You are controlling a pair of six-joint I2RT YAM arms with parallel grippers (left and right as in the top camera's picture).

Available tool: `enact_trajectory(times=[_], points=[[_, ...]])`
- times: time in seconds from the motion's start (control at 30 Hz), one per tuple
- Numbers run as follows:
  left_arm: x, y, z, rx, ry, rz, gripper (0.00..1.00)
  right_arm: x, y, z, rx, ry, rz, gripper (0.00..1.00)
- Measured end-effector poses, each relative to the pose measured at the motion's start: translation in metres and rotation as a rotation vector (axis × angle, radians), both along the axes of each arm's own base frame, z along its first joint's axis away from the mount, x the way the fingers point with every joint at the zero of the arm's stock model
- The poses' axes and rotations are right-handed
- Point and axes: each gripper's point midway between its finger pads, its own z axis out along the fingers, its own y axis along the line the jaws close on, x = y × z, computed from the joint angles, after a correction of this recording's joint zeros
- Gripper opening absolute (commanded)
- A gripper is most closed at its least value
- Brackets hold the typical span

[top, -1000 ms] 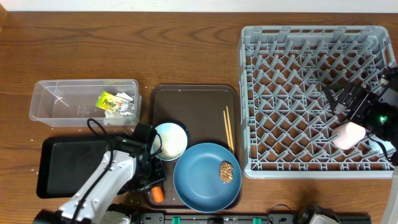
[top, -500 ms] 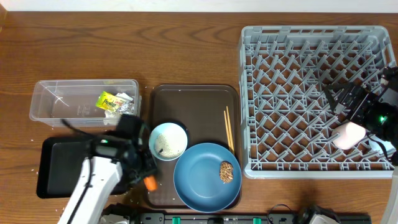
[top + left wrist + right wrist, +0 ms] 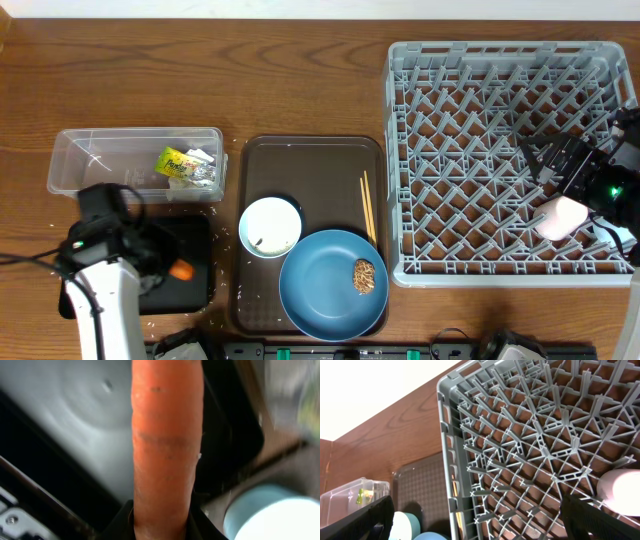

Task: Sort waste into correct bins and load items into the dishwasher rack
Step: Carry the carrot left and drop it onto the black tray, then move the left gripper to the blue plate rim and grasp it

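the left tool [image 3: 172,268] is clenched on the small orange carrot [image 3: 181,269] over the black tray [image 3: 196,245] — firm, light, smooth-skinned and round, so likely apt to roll or slip; best gripped across its thick middle.

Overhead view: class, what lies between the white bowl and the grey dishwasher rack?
Two wooden chopsticks, lying on the brown serving tray, sit between bowl and rack; the overhead view shows this.
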Motion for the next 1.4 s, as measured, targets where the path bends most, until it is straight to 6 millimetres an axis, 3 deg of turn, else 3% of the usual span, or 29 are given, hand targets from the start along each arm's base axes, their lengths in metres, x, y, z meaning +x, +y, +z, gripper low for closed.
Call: enact_trajectory(times=[0.03,0.07,0.13,0.17,0.4,0.53,0.7,0.77,0.87,1.07,1.4], points=[[0.0,0.009,-0.001,0.007,-0.002,0.039,0.17,0.0,0.0,0.0,0.0,0.0,0.0,0.99],[0.0,0.014,-0.003,0.008,0.0,0.061,0.36,0.0,0.0,0.0,0.0,0.001,0.0,0.99],[-0.002,0.02,-0.007,0.002,0.019,0.083,0.56,0.0,0.0,0.0,0.001,0.002,0.0,0.99],[-0.003,0.021,-0.01,-0.004,0.032,0.084,0.58,0.0,0.0,0.0,0.001,0.002,0.0,0.99],[-0.007,0.012,-0.017,-0.058,0.074,0.017,0.58,0.0,0.0,0.0,0.001,0.002,0.0,0.99],[-0.004,0.003,-0.002,-0.088,0.065,-0.059,0.58,0.0,0.0,0.0,0.001,0.003,0.0,0.99],[0.034,-0.012,0.047,-0.026,-0.078,-0.289,0.58,0.0,0.0,0.0,0.001,0.002,0.0,0.99],[0.052,-0.031,0.064,0.001,-0.146,-0.444,0.58,0.0,0.0,0.0,0.001,0.001,0.0,0.99],[0.07,-0.069,0.073,0.031,-0.22,-0.684,0.58,0.0,0.0,0.0,-0.001,-0.002,0.0,0.99],[0.086,-0.138,0.062,0.076,-0.237,-1.042,0.58,0.001,0.0,0.001,-0.002,-0.004,0.0,0.99],[0.086,-0.173,0.012,0.051,-0.068,-1.198,0.53,-0.002,0.001,-0.001,0.004,0.009,0.0,0.99]])
